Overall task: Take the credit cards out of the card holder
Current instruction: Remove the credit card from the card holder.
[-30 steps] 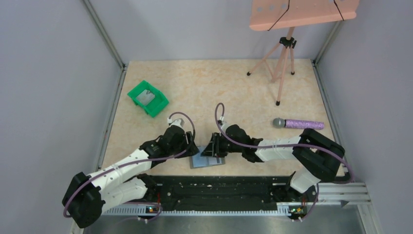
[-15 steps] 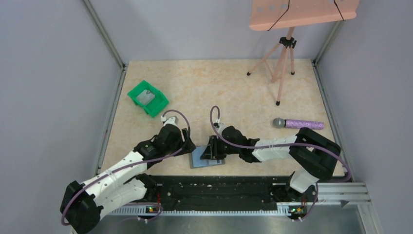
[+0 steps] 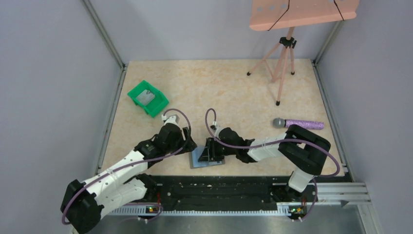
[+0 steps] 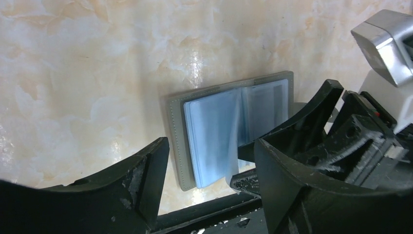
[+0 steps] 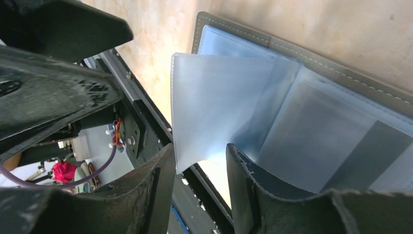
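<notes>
While left fingers (image 4: 141,180) and right fingers (image 5: 246,180) gape, the grey card holder (image 4: 219,131) lies open.

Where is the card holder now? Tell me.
In the top view, the card holder lies open at the middle of the table's near edge, partly under the right gripper, with the left gripper at its left side.

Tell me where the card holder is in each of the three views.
Top external: card holder, bottom centre of the picture.
Left wrist: centre, lying open.
Right wrist: upper right, lying open.
Shared landmark: the black rail just beside it.
</notes>
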`<state>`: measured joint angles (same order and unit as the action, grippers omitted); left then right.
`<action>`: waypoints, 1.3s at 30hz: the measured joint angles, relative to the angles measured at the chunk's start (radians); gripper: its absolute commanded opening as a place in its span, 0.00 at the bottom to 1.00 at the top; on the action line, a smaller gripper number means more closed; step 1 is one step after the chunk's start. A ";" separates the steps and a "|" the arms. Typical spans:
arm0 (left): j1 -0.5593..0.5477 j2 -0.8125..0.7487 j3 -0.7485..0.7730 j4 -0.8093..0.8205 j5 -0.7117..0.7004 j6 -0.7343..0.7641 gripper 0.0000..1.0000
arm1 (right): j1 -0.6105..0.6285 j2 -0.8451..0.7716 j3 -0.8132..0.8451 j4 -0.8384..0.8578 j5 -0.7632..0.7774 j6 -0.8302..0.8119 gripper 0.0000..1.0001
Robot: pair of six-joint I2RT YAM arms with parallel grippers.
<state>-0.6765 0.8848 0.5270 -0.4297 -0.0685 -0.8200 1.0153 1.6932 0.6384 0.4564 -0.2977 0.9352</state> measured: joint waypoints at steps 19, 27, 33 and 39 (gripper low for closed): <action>0.000 0.156 -0.028 0.060 0.012 0.006 0.67 | 0.005 -0.071 0.004 -0.023 -0.021 -0.070 0.42; 0.001 0.017 -0.028 0.031 -0.023 -0.008 0.73 | 0.005 -0.021 0.005 0.051 -0.055 -0.076 0.49; 0.001 0.019 -0.032 0.042 -0.012 -0.014 0.68 | 0.006 0.010 0.005 0.053 -0.069 -0.076 0.48; 0.001 0.138 -0.047 0.071 0.019 -0.015 0.61 | 0.006 -0.019 0.003 0.018 -0.061 -0.079 0.49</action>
<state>-0.6758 1.0225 0.4801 -0.3584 -0.0494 -0.8349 1.0214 1.6737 0.6411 0.4740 -0.3588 0.8558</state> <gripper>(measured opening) 0.636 0.483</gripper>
